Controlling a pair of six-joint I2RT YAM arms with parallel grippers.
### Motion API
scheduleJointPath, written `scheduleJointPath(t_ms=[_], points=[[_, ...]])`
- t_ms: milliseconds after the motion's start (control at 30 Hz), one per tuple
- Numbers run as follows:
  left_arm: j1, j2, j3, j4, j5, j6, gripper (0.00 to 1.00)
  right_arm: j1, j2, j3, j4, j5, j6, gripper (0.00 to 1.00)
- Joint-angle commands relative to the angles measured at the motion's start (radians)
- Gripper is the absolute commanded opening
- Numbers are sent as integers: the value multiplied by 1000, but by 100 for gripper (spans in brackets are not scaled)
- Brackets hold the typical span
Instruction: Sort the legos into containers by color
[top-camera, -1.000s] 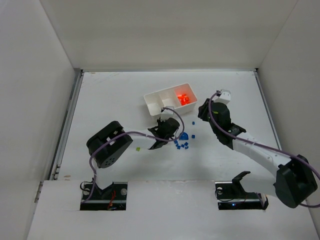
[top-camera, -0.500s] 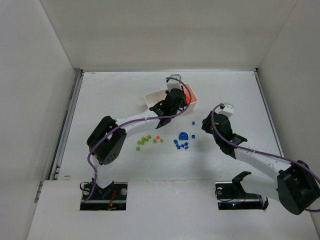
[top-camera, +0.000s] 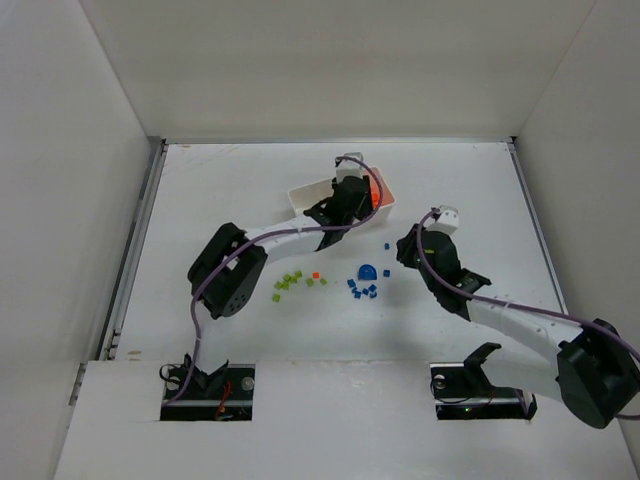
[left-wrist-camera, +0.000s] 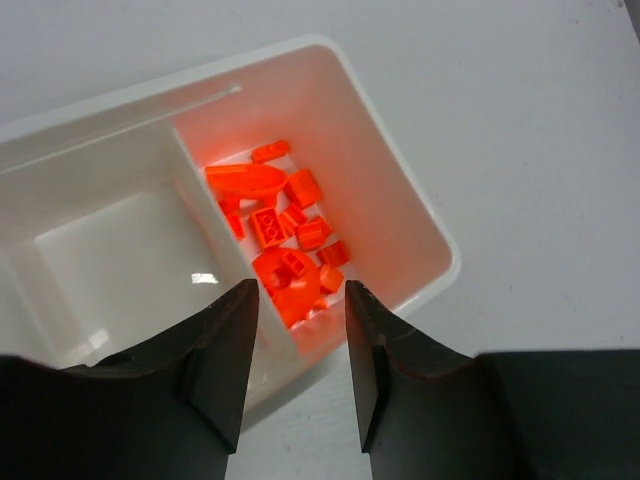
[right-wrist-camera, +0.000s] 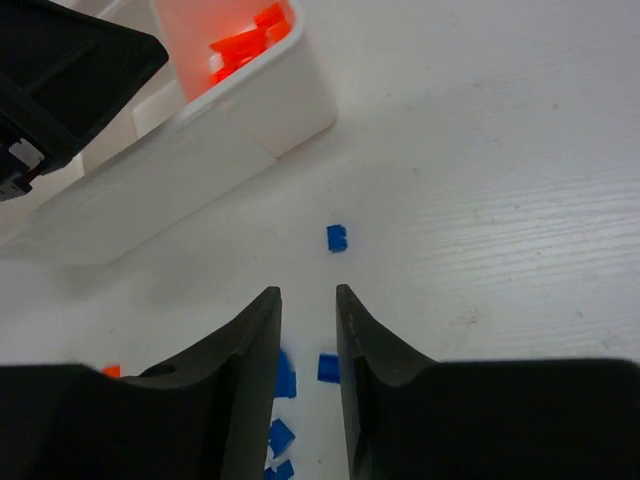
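Jaws of the left gripper (left-wrist-camera: 300, 298) are recorded apart, nothing held. Orange bricks (left-wrist-camera: 280, 215) lie directly below, in the end compartment of the white tray (left-wrist-camera: 395, 205). Jaws of the right gripper (right-wrist-camera: 307, 300) are parted narrowly and empty. One blue brick (right-wrist-camera: 337, 238) is seen just ahead, with further blue bricks (right-wrist-camera: 328, 367) beneath the fingers.

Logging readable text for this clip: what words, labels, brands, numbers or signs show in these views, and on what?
None: no lettering shows on the white tray, the orange bricks, blue bricks, green bricks, the table, the left arm or the right arm.
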Motion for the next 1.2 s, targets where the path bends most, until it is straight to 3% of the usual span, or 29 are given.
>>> scheduleJointPath(t_ms=[0, 167, 267, 433, 800, 1167], points=[[-1, -204, -157, 74, -12, 21, 37, 83, 28, 28, 86, -45, -38, 31], [12, -437, -470, 115, -57, 7, 34, 252, 204, 132, 113, -68, -51, 25], [30, -603, -659, 123, -101, -26, 34, 359, 333, 210, 122, -54, -75, 30], [55, -810, -854, 118, -126, -69, 34, 415, 497, 327, 84, -34, -98, 34], [98, -927, -987, 126, -100, -103, 35, 456, 689, 461, 42, 9, -75, 43], [127, -990, -1030, 129, -78, -105, 35, 464, 763, 521, -19, 64, -35, 43]])
